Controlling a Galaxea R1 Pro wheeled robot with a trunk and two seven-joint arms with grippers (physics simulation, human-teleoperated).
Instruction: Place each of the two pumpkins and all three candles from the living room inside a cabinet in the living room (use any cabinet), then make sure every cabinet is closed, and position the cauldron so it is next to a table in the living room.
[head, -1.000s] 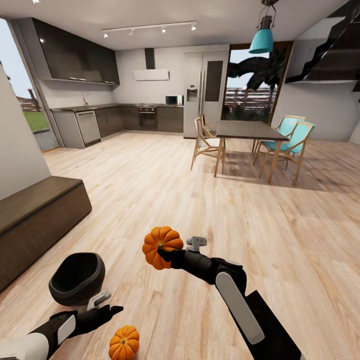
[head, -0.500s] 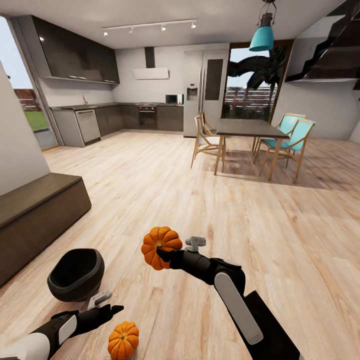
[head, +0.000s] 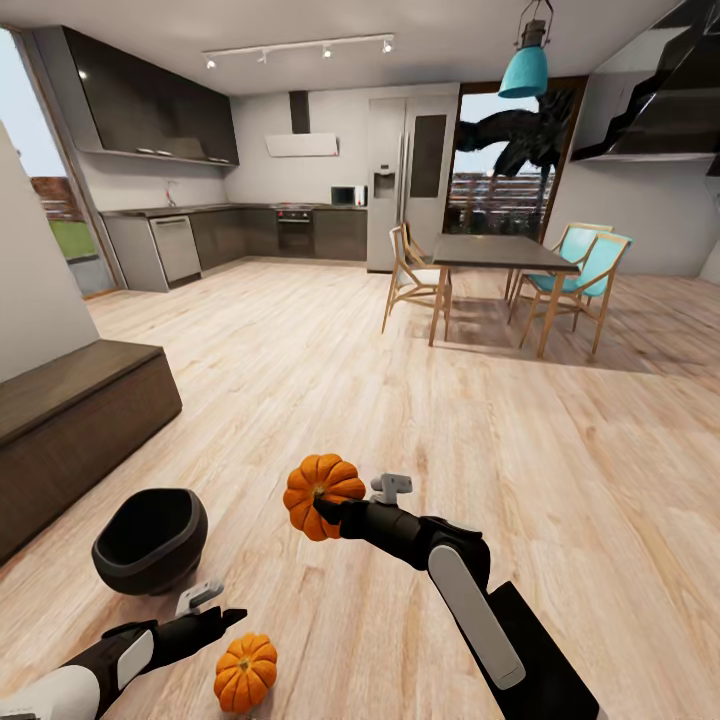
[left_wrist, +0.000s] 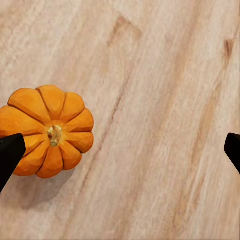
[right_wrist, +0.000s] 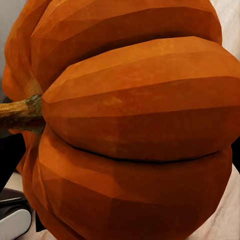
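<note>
My right gripper (head: 326, 506) is shut on a ribbed orange pumpkin (head: 320, 482), held in the air above the wooden floor; up close it is the pumpkin (right_wrist: 135, 120) with its stem to one side. A second pumpkin (head: 245, 672) sits on the floor, just right of my open left gripper (head: 228, 622). From the left wrist, that pumpkin (left_wrist: 47, 131) lies beside one black fingertip (left_wrist: 10, 155), not between the jaws. The black cauldron (head: 150, 540) stands on the floor ahead of the left gripper. The dark brown cabinet (head: 70, 425) runs along the left, closed. The candles are out of view.
A dining table (head: 500, 255) with wooden and teal chairs (head: 590, 275) stands at the far right. The kitchen counter (head: 230, 235) and fridge (head: 410, 185) line the back wall. A white wall (head: 30, 300) rises above the cabinet.
The whole view has shifted slightly, so the cauldron and the floor pumpkin sit a bit higher in the picture. Both arms keep their pose; the right gripper still holds its pumpkin.
</note>
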